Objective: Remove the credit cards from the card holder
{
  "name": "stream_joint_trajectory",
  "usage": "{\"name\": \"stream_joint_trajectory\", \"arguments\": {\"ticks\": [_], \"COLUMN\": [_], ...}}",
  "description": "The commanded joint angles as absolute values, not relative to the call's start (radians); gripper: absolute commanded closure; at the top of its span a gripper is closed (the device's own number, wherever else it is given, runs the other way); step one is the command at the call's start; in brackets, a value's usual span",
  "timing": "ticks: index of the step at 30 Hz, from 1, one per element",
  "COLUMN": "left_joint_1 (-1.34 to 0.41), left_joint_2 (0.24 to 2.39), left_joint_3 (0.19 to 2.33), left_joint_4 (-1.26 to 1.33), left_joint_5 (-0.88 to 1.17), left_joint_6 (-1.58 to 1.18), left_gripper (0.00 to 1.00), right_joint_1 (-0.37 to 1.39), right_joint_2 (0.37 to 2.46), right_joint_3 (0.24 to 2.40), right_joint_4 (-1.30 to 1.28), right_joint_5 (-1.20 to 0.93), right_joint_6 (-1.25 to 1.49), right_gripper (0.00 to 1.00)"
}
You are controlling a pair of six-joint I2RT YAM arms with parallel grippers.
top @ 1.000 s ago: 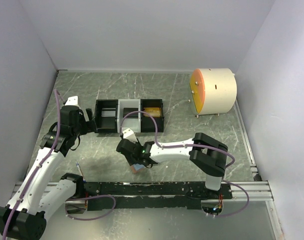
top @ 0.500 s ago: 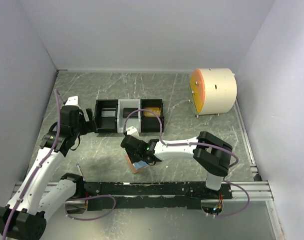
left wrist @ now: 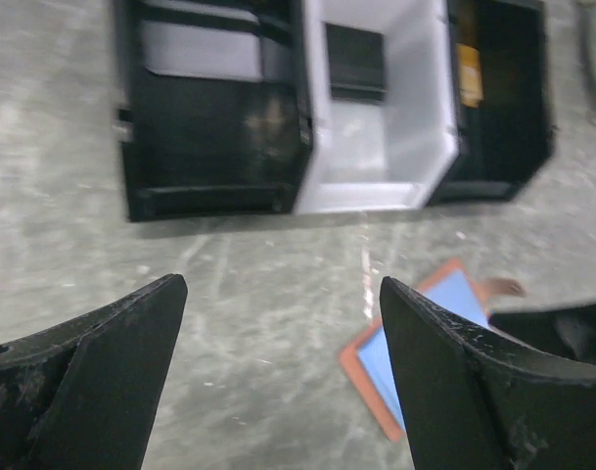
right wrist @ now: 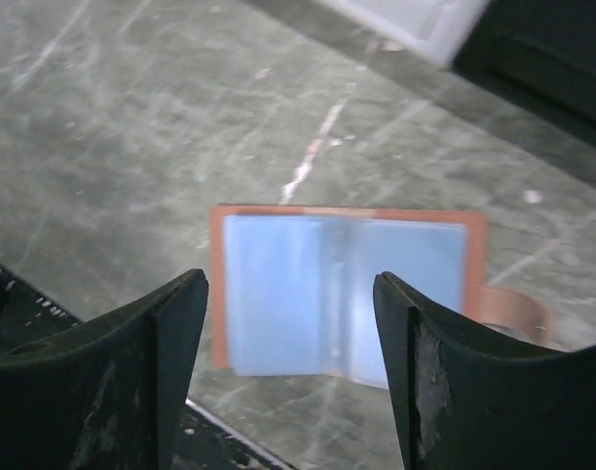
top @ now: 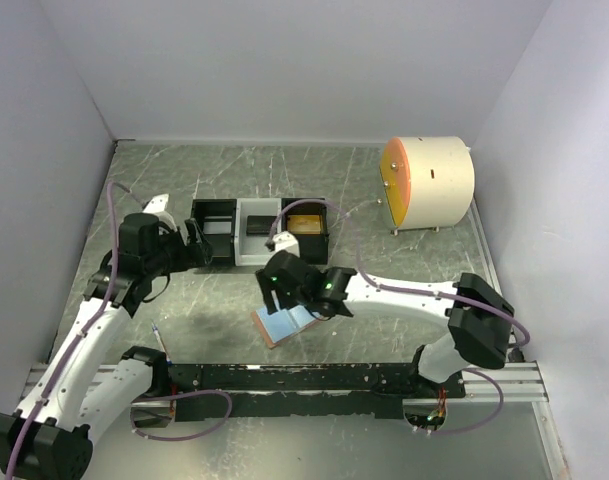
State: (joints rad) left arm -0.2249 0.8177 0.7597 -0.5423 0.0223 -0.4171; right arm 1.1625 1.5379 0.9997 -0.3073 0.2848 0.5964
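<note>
Now lying open and flat on the bench [top: 424,250], lower middle of the top view: card holder [top: 282,324], blue pockets up. Let go a moment ago by the right gripper [top: 276,292], since lifted just above it, jaws apart and empty. Left gripper [left wrist: 280,294] wide apart too, near the tray [left wrist: 209,201], upper left. No cards seen out yet. Next, probably, pinching one card's edge.

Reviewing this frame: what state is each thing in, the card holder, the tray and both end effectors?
Card holder, unfolded flat on the table, blue pockets facing up, not gripped.
Tray, upright on the table.
Dark card, lying in the tray's white middle compartment.
Left end effector, open, empty.
Right end effector, open, empty, above the card holder.
</note>
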Motion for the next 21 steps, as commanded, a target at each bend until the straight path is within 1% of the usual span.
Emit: {"name": "stream_joint_trajectory", "arguments": {"ticks": [1,3,6,10,17,21], "left_joint_1": [-0.262,-0.355,-0.552,-0.766,-1.005,-1.101], "left_joint_2": [0.798,0.776,0.789,0.856,1.075,1.223], "left_joint_3": [0.666,0.603,0.553,0.510,0.544,0.630], "left_joint_4": [-0.371,-0.309,-0.266,-0.214,-0.162,-0.261], "left_joint_5": [0.345,0.320,0.194,0.037,-0.121,-0.236], "left_joint_6": [-0.587,-0.663,-0.760,-0.873,-0.975,-1.035], "left_gripper": [0.10,0.10,0.11,0.15,0.24,0.31], "right_joint_1": [1.064,1.026,0.982,0.955,0.918,0.896], "right_joint_2": [1.492,1.467,1.435,1.419,1.396,1.398], "right_joint_3": [0.902,0.847,0.773,0.721,0.691,0.688], "right_joint_4": [-0.315,-0.266,-0.198,-0.169,-0.198,-0.192], "right_joint_5": [0.233,0.154,0.057,0.017,0.059,0.006], "right_joint_6": [0.602,0.605,0.616,0.625,0.601,0.572], "right_gripper": [0.33,0.35,0.40,0.47,0.48,0.48]}}
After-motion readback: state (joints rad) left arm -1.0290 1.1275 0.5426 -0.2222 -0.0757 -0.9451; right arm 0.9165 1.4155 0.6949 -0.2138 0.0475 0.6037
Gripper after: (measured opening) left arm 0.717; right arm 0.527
